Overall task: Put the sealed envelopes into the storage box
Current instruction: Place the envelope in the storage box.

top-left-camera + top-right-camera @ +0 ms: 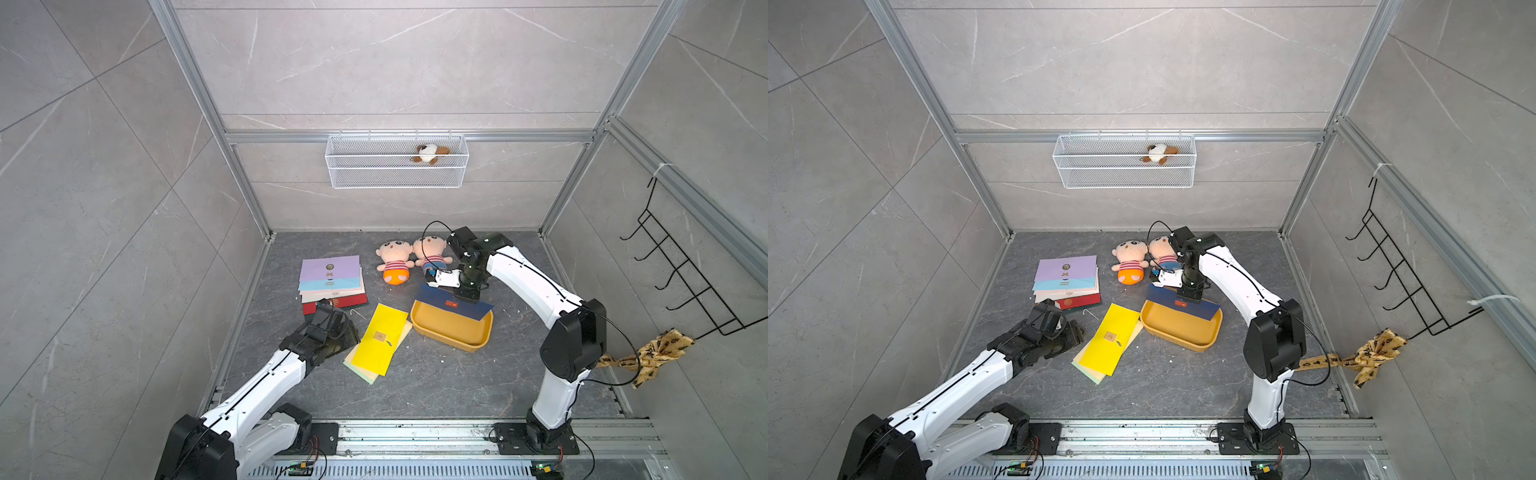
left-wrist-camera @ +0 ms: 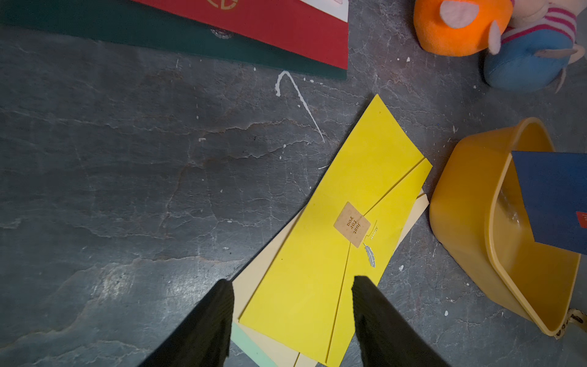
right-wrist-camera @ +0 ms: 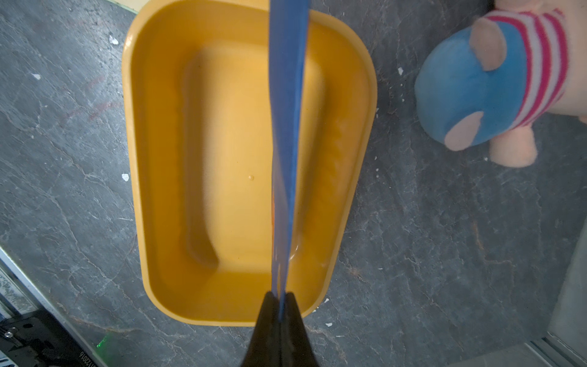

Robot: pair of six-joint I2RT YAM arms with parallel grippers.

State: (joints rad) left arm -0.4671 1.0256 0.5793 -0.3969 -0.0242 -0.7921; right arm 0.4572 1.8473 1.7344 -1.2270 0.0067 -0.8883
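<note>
On the far left of the dark, stone-veined desk [image 1: 419,386] lies a staggered stack of sealed envelopes [image 1: 330,282]: lilac on top, then blue, cream, red and dark green, all flat matte paper. Next, the left arm [image 1: 270,374] reaches low. The left jaws are spread and empty over the near end of the yellow envelope [image 2: 305,260], probably lined up for a pick. That envelope is smooth and stiff, closed with a square kraft sticker, and lies askew on a cream one and a pale green one. Just beside it sits the storage box [image 3: 228,133], a glossy mustard plastic tray with rounded corners and nothing lying flat in it yet. The right jaws are pressed together on the upper edge of the navy envelope [image 1: 451,305]. It hangs edge-down along the box's length, apparently so it can slip between the walls. I cannot tell whether it touches the bottom. Two plush dolls [image 1: 395,264] lie behind.
</note>
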